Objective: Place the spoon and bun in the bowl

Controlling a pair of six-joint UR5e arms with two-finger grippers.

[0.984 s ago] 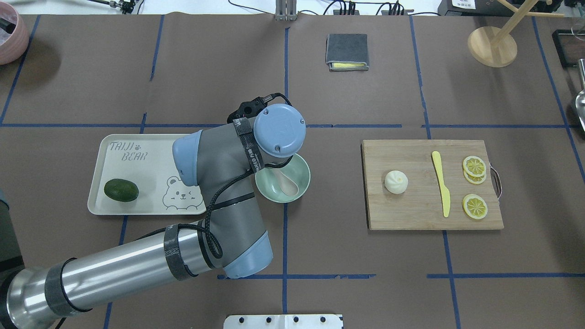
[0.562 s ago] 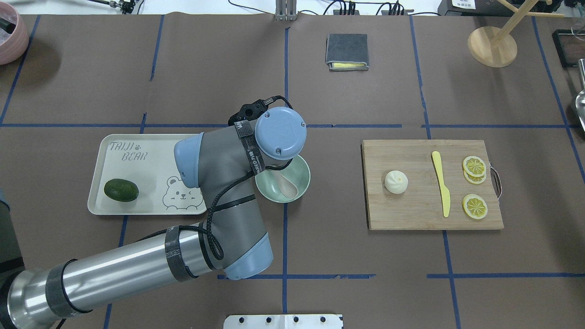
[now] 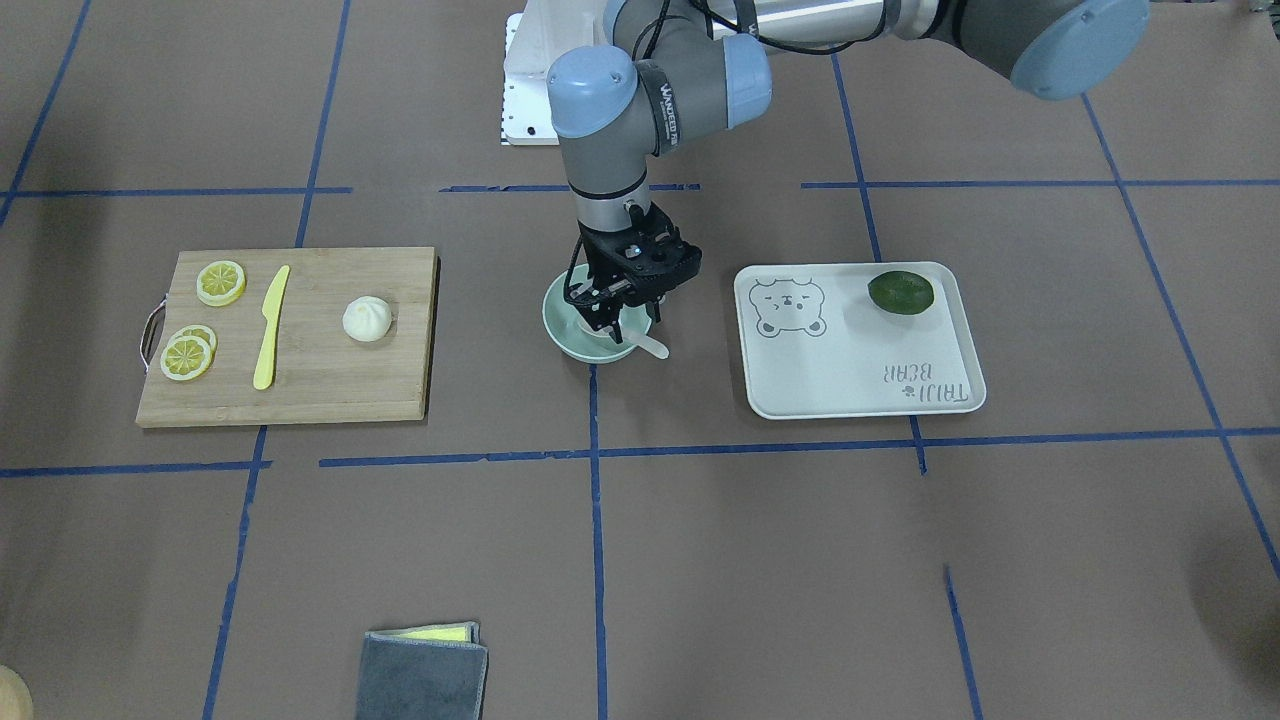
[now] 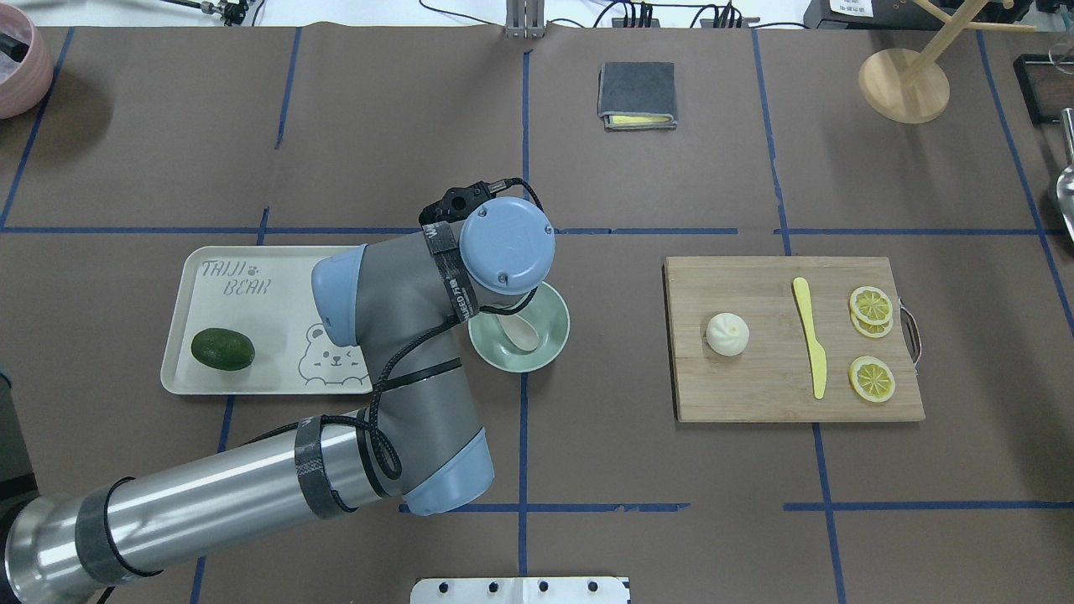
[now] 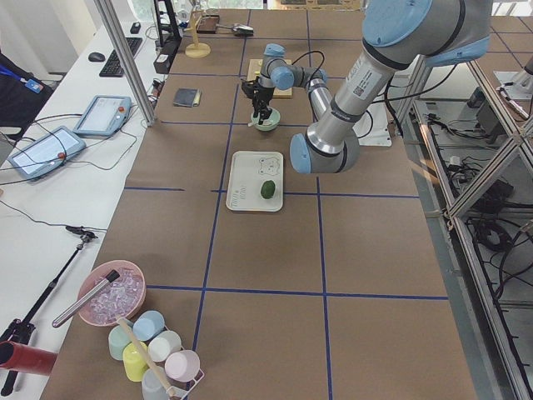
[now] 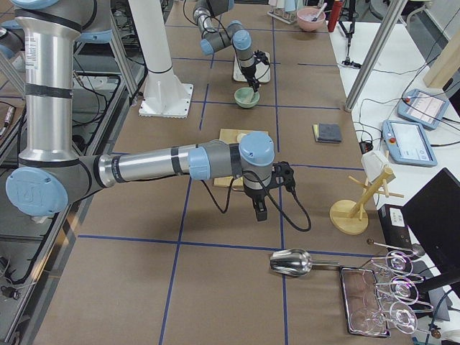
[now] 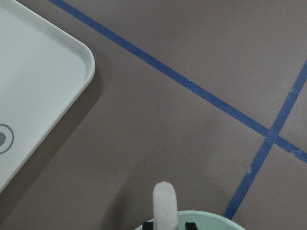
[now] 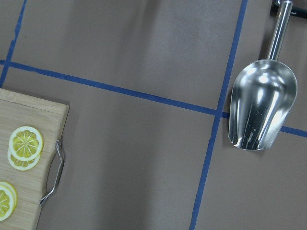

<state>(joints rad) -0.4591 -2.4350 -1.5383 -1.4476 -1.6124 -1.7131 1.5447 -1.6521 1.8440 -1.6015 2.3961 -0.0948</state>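
The mint-green bowl [image 4: 554, 340] [image 3: 558, 330] stands at the table's middle. The beige spoon [image 4: 522, 331] lies tilted in it, and its handle [image 3: 652, 347] sticks out over the rim. My left gripper [image 3: 615, 322] hangs over the bowl, with its fingers close on either side of the spoon handle [image 7: 164, 203], half open and opening. The white bun [image 4: 727, 334] [image 3: 367, 319] sits on the wooden cutting board [image 4: 755, 386], untouched. My right gripper [image 6: 257, 210] hovers high past the board's end. It shows only in the exterior right view, so I cannot tell its state.
A white bear-print tray [image 4: 252, 285] with a dark green fruit [image 4: 222, 349] lies left of the bowl. A yellow knife [image 4: 810, 335] and lemon slices [image 4: 871, 379] share the board. A folded grey cloth [image 4: 637, 94], a wooden stand [image 4: 904, 84] and a metal scoop [image 8: 259, 108] lie farther off.
My left wrist has shifted slightly towards the tray. The spoon has shifted with it and sits more tilted in the bowl. The bun has not moved.
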